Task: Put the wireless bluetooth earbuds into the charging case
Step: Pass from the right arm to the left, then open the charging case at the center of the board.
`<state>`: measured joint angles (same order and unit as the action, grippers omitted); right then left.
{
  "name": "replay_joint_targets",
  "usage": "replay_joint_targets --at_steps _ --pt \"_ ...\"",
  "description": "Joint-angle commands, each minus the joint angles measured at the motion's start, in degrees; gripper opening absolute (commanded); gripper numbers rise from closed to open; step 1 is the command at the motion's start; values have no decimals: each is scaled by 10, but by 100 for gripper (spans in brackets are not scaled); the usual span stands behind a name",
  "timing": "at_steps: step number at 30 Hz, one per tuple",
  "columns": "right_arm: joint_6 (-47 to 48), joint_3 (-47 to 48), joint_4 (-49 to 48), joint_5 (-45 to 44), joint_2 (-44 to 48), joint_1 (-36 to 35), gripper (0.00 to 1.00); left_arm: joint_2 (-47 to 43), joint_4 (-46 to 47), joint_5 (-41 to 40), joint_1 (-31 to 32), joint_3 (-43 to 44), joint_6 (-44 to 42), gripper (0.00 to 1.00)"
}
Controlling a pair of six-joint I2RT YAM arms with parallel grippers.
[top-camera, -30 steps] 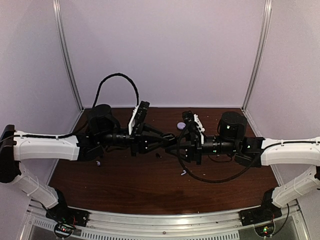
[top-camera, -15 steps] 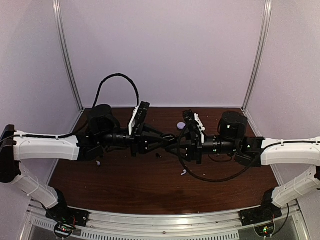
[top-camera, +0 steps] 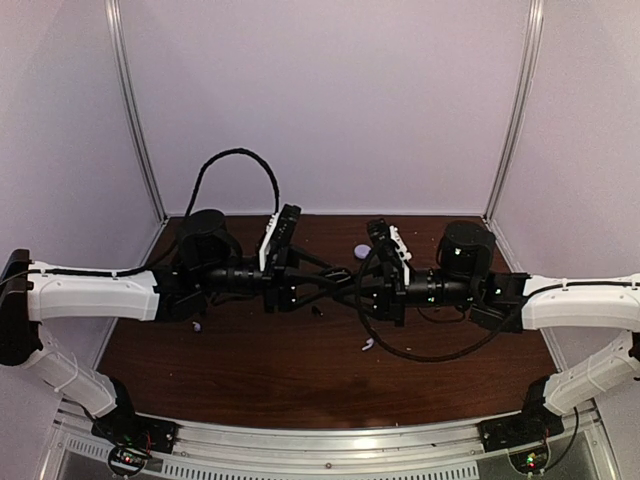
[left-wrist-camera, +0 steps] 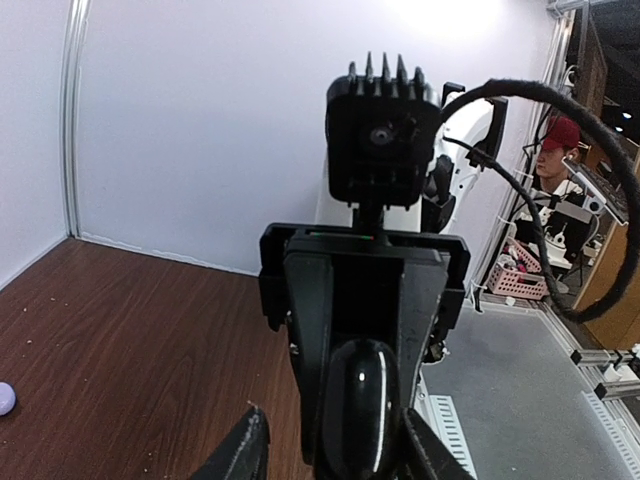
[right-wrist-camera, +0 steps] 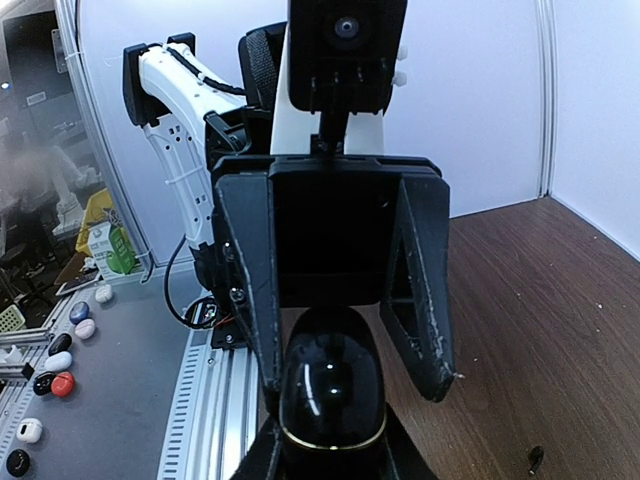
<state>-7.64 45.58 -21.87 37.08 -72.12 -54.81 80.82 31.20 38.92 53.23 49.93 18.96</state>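
From above, the left arm [top-camera: 90, 290] and the right arm [top-camera: 580, 300] are meeting tip to tip over the dark wooden worktop [top-camera: 260, 380], just on the base side of the charging case [top-camera: 362, 251]. The case is lying as a round pebble, seemingly shut, so nothing inside it is showing. One earbud [top-camera: 367, 346] is lying farther toward the bases than the case, beside a black cable [top-camera: 430, 356]. The other earbud [top-camera: 196, 326] is lying well to the left of the case and is too small to detail.

In the left wrist view, the left fingers [left-wrist-camera: 245, 452] are standing apart on either side of a black oval object [left-wrist-camera: 360, 410] without pressing on it. The case is showing at the left edge. A pink basket [left-wrist-camera: 525, 280] is sitting in the background, its contents unclear.

In the right wrist view, the right fingers [right-wrist-camera: 262, 462] are clamping narrowly on the black oval object, which has a thin gold line around it. The left fingers opposite are standing wide. A green-and-white carton [right-wrist-camera: 100, 250] is standing off the worktop, its print unreadable.
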Motion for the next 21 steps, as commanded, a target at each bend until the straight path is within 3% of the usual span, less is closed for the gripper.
replay_joint_targets --at_steps 1,21 --pt "18 1 -1 1 12 4 11 -5 -5 -20 -7 4 10 47" --pt "53 -17 17 17 21 4 3 -11 38 -8 -55 -7 79 45"
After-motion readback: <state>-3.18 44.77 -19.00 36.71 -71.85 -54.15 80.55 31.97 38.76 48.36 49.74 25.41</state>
